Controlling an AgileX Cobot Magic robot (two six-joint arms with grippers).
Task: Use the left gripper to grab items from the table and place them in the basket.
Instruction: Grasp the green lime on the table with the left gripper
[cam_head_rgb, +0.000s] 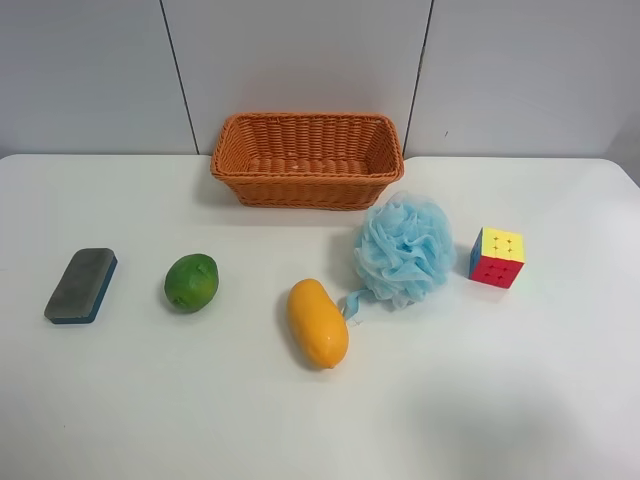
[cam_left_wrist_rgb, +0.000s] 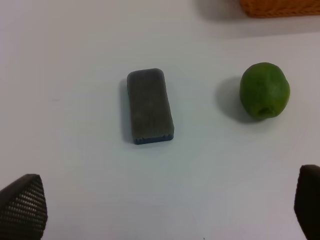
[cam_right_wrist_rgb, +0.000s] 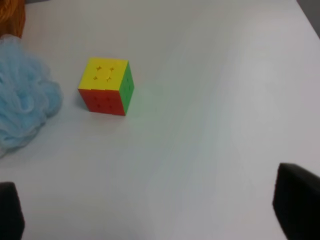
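On the white table lie a grey-and-blue eraser, a green lime-like fruit, an orange mango, a light-blue pouf and a puzzle cube. The wicker basket stands at the back and looks empty. No arm shows in the exterior high view. My left gripper is open and empty, hovering above the table short of the eraser and the green fruit. My right gripper is open and empty, short of the cube and the pouf.
A grey panelled wall rises behind the table's far edge. A corner of the basket shows in the left wrist view beyond the green fruit.
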